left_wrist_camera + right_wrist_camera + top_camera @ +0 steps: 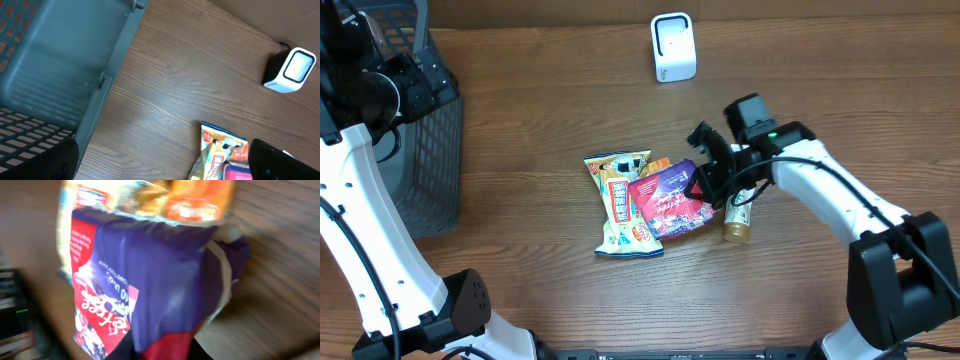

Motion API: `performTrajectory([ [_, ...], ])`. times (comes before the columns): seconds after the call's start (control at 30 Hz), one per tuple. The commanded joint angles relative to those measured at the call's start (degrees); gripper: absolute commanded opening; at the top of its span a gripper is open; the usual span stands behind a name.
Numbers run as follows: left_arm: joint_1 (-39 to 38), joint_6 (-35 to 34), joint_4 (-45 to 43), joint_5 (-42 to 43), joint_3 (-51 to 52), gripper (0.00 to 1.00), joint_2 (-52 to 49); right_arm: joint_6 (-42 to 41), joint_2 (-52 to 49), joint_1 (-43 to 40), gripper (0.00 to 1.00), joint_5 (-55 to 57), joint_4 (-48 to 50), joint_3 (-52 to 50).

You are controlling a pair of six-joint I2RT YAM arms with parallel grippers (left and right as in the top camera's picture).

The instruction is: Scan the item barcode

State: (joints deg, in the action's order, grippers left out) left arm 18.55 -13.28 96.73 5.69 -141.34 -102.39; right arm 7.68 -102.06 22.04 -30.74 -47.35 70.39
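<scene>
On wood-grain table [540,90]: snack packets [640,200], scanner [672,47], mesh basket [430,150] (far left).

Shop-checkout setup on a wooden table [540,90] — grey shopping basket [425,170], white barcode scanner [672,47], snack packets [640,200]

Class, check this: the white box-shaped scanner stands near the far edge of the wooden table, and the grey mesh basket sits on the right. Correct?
No. The overhead view shows the grey mesh basket on the left. The white box-shaped scanner does stand near the far edge of the wooden table.
</scene>
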Motion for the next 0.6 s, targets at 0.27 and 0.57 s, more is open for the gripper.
performTrajectory([
  [0.27,0.6,0.9,0.1,-0.3,0.2,1.00,0.8,-6.3,1.8,0.7,1.00,19.1,-2.0,2.3],
  [0.57,0.6,0.9,0.1,-0.3,0.2,1.00,0.8,-6.2,1.8,3.5,1.00,19.1,-17.6,15.5],
])
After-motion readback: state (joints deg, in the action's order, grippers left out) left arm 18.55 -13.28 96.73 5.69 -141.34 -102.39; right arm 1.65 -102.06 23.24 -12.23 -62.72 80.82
